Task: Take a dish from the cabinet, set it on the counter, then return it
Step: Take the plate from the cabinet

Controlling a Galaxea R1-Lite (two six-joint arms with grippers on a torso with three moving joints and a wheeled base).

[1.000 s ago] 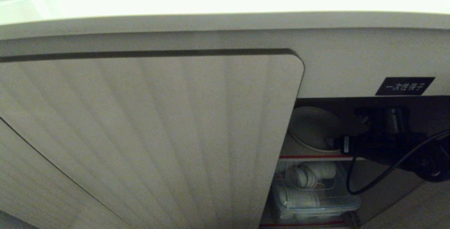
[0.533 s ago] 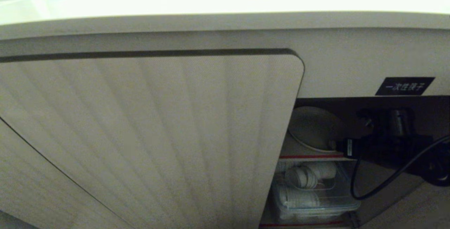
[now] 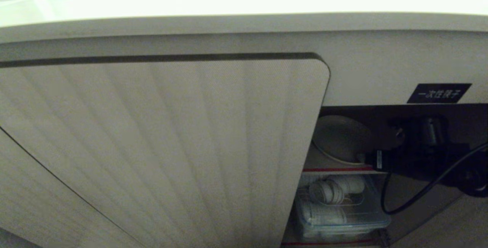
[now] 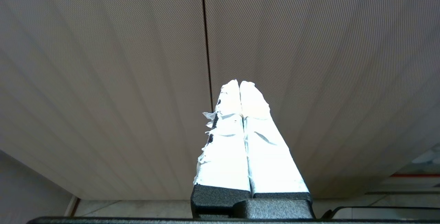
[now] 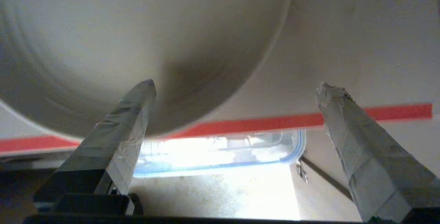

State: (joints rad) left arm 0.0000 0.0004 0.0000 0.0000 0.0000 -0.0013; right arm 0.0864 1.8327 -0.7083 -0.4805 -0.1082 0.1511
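Right now my right pincer [image 5: 233, 86] is spread wide and empty at the mouth of the cabinet [image 3: 381, 118], its two taped fingers [image 5: 132, 103] pointing in toward the plate [image 3: 341, 137]. That plate lies flat on the upper shelf [image 3: 328, 162], the one with the red front edge, so being round it has no long axis to speak of; its face looks up and its near rim bulges out past the red strip toward me. In the right wrist view one finger sits in front of the plate's near rim [image 5: 192, 120], the other stands well off to the side over bare shelf [image 5: 343, 45], with nothing gripped between them. Whether the nearer finger touches the rim I cannot tell. Below the shelf a clear plastic box [image 3: 343, 217] with white pieces inside fills the lower space. The ribbed door [image 3: 171, 145] covers everything to the left of the opening, its rounded corner just beside the plate, so free room lies only on the right side of the plate. A black label [image 3: 438, 93] sits above the opening, and the worktop [image 3: 244, 0] runs overhead. My left pincer [image 4: 240, 83] is pressed closed, empty, parked facing the ribbed door panels [image 4: 309, 45].
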